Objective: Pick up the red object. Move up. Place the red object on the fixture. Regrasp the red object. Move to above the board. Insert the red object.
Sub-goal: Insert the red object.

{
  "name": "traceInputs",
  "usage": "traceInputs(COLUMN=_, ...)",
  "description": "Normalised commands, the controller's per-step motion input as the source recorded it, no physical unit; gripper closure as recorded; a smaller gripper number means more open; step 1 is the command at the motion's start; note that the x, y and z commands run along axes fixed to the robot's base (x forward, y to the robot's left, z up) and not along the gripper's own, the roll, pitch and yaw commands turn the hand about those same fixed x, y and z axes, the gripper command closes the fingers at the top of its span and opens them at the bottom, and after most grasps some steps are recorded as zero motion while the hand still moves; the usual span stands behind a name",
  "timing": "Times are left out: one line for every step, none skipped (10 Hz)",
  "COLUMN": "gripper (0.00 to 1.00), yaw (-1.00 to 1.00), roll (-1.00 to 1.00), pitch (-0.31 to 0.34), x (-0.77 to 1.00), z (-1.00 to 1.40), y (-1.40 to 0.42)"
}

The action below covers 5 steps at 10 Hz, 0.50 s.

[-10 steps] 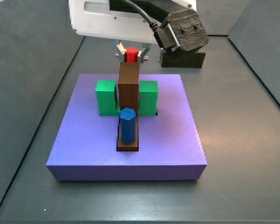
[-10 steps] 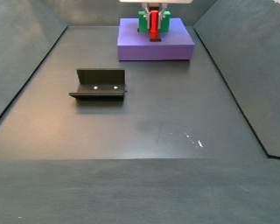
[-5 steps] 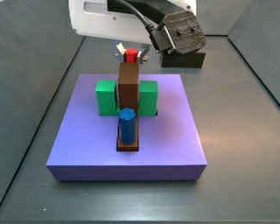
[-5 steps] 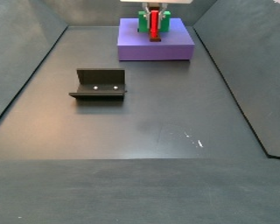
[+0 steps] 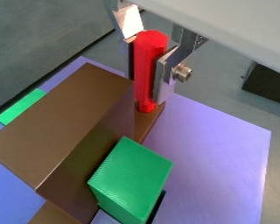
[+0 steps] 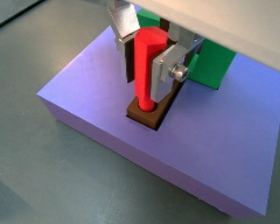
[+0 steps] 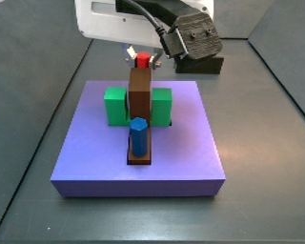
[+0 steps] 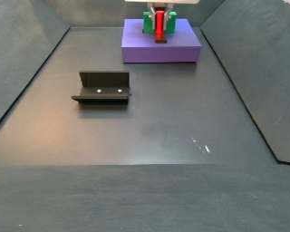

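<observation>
STEP: insertion | gripper (image 6: 150,63) above board (image 6: 90,105), closed on red object (image 6: 146,70), tip at brown block's (image 5: 73,122) socket | NEXT: lower straight, release.

The dark grey floor (image 8: 159,154) carries the purple board (image 8: 161,50); the fixture (image 8: 102,88) stands well apart.

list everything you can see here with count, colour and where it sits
red object: 1, bright red, upright between the gripper fingers, lower end at the brown block's hole
board: 1, purple-blue, on the dark floor
brown block: 1, brown, upright on the board
green blocks: 2, green, either side of the brown block
blue peg: 1, blue, upright on the board's near part
fixture: 1, dark, on the floor apart from the board
gripper: 1, silver fingers, above the board, closed on the red object
</observation>
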Motion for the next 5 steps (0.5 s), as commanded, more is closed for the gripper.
traceInputs(gripper=1.0, yaw=-0.08, roll=0.0, pitch=0.034, x=-0.05, z=-0.98, y=-0.02)
traceInputs(gripper=1.0, yaw=-0.08, roll=0.0, pitch=0.049, x=-0.01, z=-1.0, y=-0.05)
traceInputs(gripper=1.0, yaw=-0.09, roll=0.0, pitch=0.066, x=0.0, z=-1.0, y=-0.05)
traceInputs(gripper=1.0, yaw=-0.04, roll=0.0, pitch=0.061, x=0.05, z=-0.89, y=0.0)
traceInputs(gripper=1.0, yaw=-0.03, roll=0.0, pitch=0.049, x=0.09, z=-0.84, y=0.0)
